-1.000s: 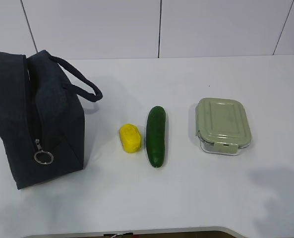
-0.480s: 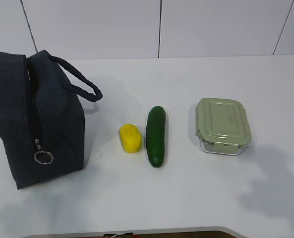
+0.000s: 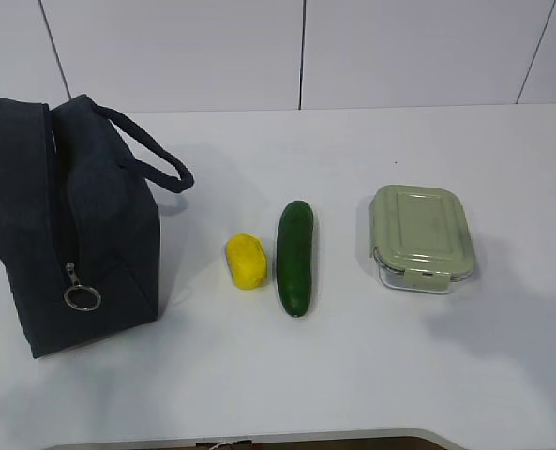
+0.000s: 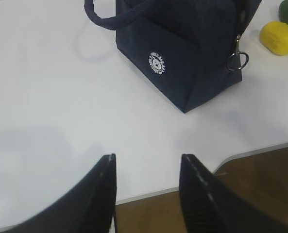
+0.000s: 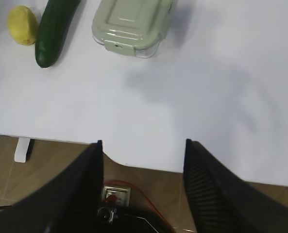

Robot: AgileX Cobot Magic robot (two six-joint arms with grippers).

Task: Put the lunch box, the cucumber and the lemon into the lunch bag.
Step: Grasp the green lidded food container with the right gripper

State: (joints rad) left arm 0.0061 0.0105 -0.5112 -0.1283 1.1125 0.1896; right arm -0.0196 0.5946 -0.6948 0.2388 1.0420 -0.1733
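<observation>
One of each on the white table (image 3: 371, 375): boxy navy fabric lunch bag (image 3: 67, 225) at left, little yellow lemon (image 3: 246, 260) just beside the long dark green cucumber (image 3: 294, 256), sage-lidded clear lunch box (image 3: 420, 237) to the right. All sit well ahead of the left gripper (image 4: 147, 187) and right gripper (image 5: 143, 179), both spread apart, holding nothing. Only the left wrist view shows the bag's round white logo (image 4: 157, 63).

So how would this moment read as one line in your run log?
stage: before first pick | left pincer: open, empty | right pincer: open, empty | lemon, cucumber, lunch box: on table | lunch bag: unzipped
</observation>
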